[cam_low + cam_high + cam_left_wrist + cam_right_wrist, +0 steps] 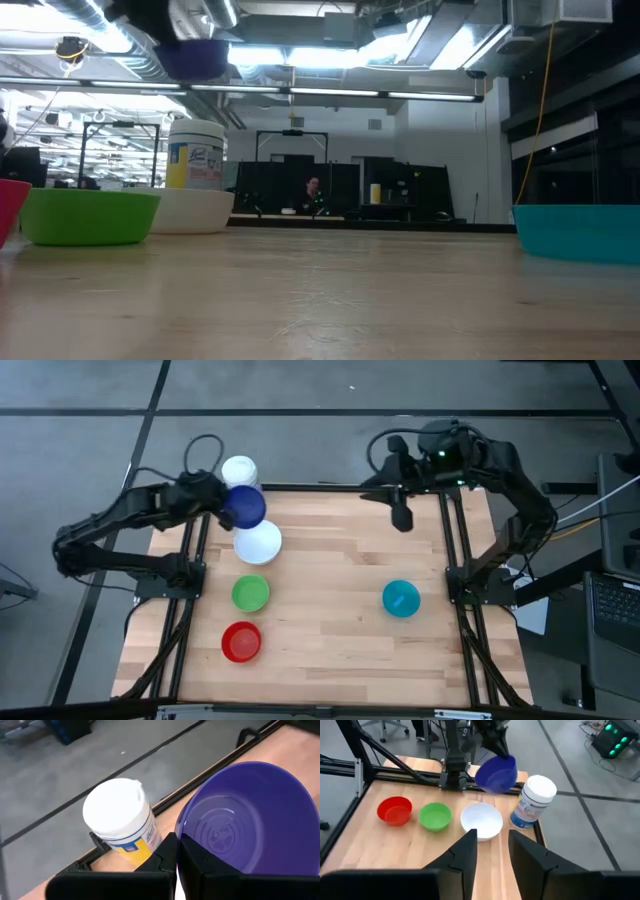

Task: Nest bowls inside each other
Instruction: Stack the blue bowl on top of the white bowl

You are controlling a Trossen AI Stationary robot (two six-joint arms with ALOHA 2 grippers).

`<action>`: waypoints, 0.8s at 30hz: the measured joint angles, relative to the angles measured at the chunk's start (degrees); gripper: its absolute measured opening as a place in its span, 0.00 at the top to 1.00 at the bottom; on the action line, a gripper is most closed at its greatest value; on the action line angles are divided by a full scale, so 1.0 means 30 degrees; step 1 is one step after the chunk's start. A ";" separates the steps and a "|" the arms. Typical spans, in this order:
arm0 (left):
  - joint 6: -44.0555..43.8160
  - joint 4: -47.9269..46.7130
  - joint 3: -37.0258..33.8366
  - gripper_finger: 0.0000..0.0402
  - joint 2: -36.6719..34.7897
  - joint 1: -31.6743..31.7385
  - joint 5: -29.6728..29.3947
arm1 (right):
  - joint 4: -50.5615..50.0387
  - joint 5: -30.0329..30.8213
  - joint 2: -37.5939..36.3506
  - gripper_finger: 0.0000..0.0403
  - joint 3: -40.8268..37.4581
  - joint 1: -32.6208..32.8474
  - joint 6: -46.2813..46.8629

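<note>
My left gripper (218, 500) is shut on the dark blue bowl (243, 507) and holds it in the air at the table's far left, just beside the white canister (240, 470). The white bowl (258, 543), green bowl (250, 593) and red bowl (241, 642) stand in a row down the left side, each on its base. The teal bowl (401, 599) stands alone on the right. My right gripper (402, 515) hangs open above the far right of the table with nothing between its fingers (465, 852). My left gripper pinches the dark blue bowl's rim (178, 836) on the side facing the gripper, one finger inside the bowl and one outside. The fingers slant down from the table's left. The bowl (195, 55) is lifted well clear of the table and tilted.
The white canister with a blue and yellow label (532, 802) stands at the far left corner, close to the held bowl. The middle of the wooden table (330, 620) is bare. Dark frame rails (185, 610) run along both sides.
</note>
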 joint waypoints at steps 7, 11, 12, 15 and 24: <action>-0.0623 -0.0366 -0.2023 1.00 -0.2863 0.0040 0.1860 | -0.0287 0.0080 -0.1416 0.68 0.0000 0.0120 0.1383; -0.1558 0.0435 -0.4508 1.00 -0.4278 0.0020 0.2775 | -0.0129 0.0557 -0.2300 0.69 0.0007 0.0155 0.2020; -0.1697 0.0896 -0.5128 1.00 -0.4502 0.0023 0.2953 | -0.0129 0.0797 -0.2454 0.69 0.0007 0.0252 0.2028; -0.1825 0.2141 -0.6953 1.00 -0.4743 0.0018 0.3129 | -0.0159 0.1742 -0.2847 0.70 0.0007 0.0539 0.2106; -0.2730 0.6017 -1.1275 1.00 -0.4459 0.0062 0.3588 | -0.0364 0.2025 -0.3352 0.70 0.0007 0.0857 0.2915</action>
